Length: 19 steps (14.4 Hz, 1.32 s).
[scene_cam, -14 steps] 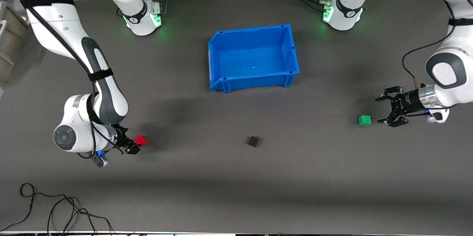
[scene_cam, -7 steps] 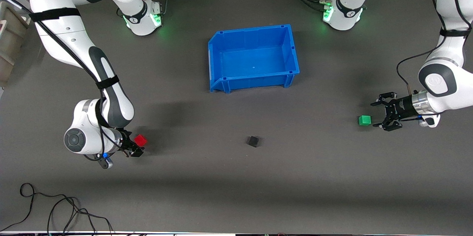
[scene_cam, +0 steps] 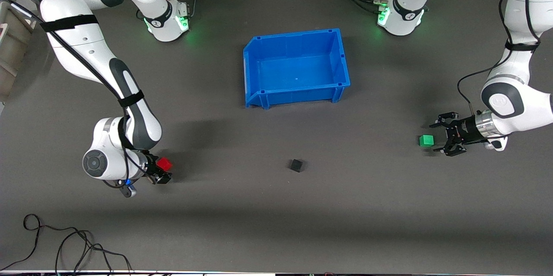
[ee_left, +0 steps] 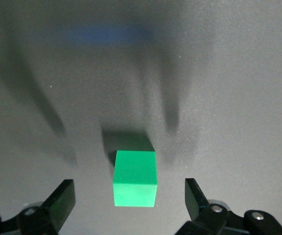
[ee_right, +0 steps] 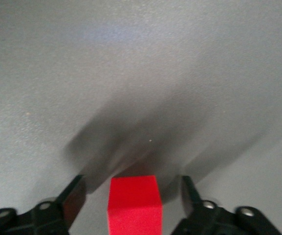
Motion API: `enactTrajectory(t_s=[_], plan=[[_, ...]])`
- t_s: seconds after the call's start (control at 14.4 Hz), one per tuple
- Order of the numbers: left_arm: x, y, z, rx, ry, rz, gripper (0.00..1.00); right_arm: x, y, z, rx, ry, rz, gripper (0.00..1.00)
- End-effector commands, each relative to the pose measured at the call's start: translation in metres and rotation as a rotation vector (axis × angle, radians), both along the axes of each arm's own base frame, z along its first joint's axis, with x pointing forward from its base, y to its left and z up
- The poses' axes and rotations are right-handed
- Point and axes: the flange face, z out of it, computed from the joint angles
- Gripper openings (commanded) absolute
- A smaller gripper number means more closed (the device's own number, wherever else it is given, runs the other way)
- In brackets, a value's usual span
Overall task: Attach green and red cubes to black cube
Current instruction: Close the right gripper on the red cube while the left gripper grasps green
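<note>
Black cube: the small matte black cube (scene_cam: 296,165) sits on the dark grey table (scene_cam: 276,224), nearer the front camera than the open blue plastic bin (scene_cam: 296,67), roughly midway between the two coloured cubes and well apart from both.

Green cube: the small bright green matte cube (scene_cam: 426,140) rests on the table toward the left arm's end. In the left wrist view the green cube (ee_left: 135,178) lies between the two black fingers (ee_left: 60,204), with a clear gap on each side.

Left gripper: the left gripper (scene_cam: 440,137) is low at the table just beside the green cube, its jaws spread wide and holding nothing, the opening aimed at the cube.

Red cube: the small bright red matte cube (scene_cam: 164,164) rests toward the right arm's end of the table. In the right wrist view the red cube (ee_right: 134,204) is centred between the fingers (ee_right: 192,196), not touched by either.

Right gripper: the right gripper (scene_cam: 161,172) is down around the red cube, jaws released and empty.

Deciding relation: each cube lies square-on in its own claw's opening, so closing looks like the next step for both; the right claw seems farther onto its cube than the left.

Progress: judged from the layout, nothing is attached yet.
</note>
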Motion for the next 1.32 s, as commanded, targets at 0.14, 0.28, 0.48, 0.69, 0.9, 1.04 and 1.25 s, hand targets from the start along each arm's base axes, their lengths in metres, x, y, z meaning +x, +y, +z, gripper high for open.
enactTrajectory(t_s=[0.14,0.28,0.48,0.69,0.9,1.04,1.25], plan=[[0.002,-0.006,-0.006,-0.010,-0.007,-0.010,1.00,-0.002,0.006,-0.001,-0.013,-0.006,-0.011,0.30],[0.000,-0.007,-0.009,-0.012,-0.003,-0.012,0.89,-0.002,0.004,-0.001,-0.014,-0.007,-0.012,0.20],[0.001,-0.005,-0.007,-0.012,-0.006,-0.010,0.51,-0.001,0.007,0.001,-0.012,-0.009,-0.011,0.07],[0.002,-0.004,-0.006,-0.013,-0.009,-0.010,0.29,0.004,0.014,0.010,0.033,-0.019,-0.117,0.01],[0.015,-0.003,0.013,-0.019,-0.030,-0.008,0.29,0.015,0.048,0.031,0.100,-0.039,-0.282,0.00],[0.035,-0.005,0.038,-0.055,-0.049,-0.027,0.29,0.021,0.078,0.041,0.101,-0.052,-0.361,0.00],[0.066,-0.006,0.079,-0.108,-0.053,-0.065,0.29,0.029,0.133,0.051,0.111,-0.076,-0.403,0.00]])
